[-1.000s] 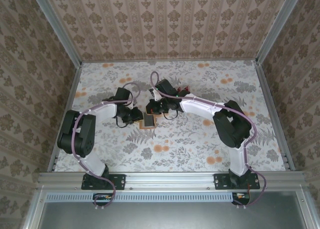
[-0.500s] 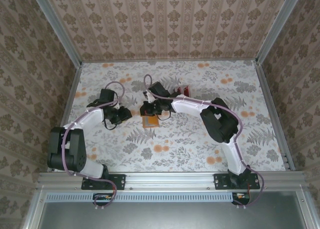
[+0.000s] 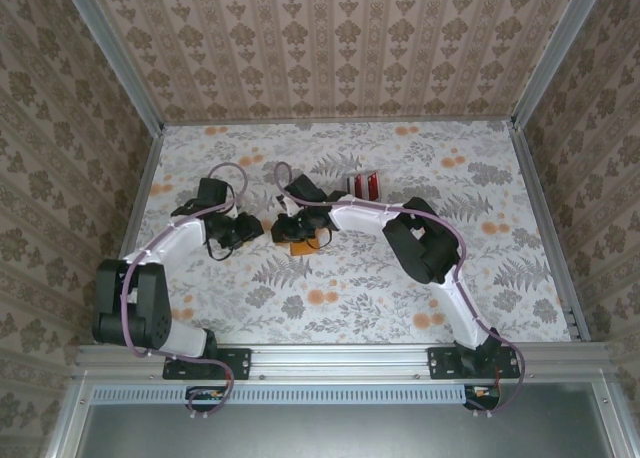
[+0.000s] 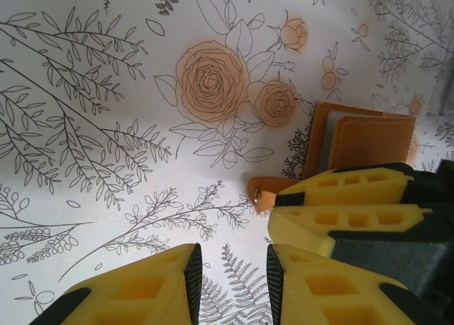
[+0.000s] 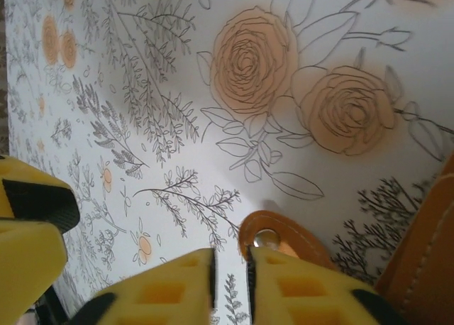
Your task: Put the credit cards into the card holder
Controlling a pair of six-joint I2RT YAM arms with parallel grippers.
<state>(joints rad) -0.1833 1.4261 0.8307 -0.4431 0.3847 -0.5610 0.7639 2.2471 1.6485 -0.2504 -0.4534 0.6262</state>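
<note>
The orange card holder (image 3: 301,246) lies flat on the floral table, mid-left. In the left wrist view the card holder (image 4: 369,137) shows a grey inner edge and a snap tab (image 4: 263,194) sticking out. My right gripper (image 3: 283,230) sits at the holder's left end. In the right wrist view the right gripper (image 5: 230,282) has its jaws a narrow slit apart at the holder's snap tab. The tab (image 5: 273,234) is beside one finger, not between them. My left gripper (image 3: 258,230) (image 4: 233,282) stands just left of that, open and holding nothing. The credit cards are out of view.
A clear rack with red strips (image 3: 362,185) stands behind the holder, toward the back of the table. Metal rails and patterned walls close in the table (image 3: 400,278) on the left, right and back. The right arm's elbow (image 3: 425,240) rises over the right part of the table.
The holder's dark inner face is now covered in orange. The right gripper slid left and went from shut to slightly apart. The left gripper drew back left and opened wider.
</note>
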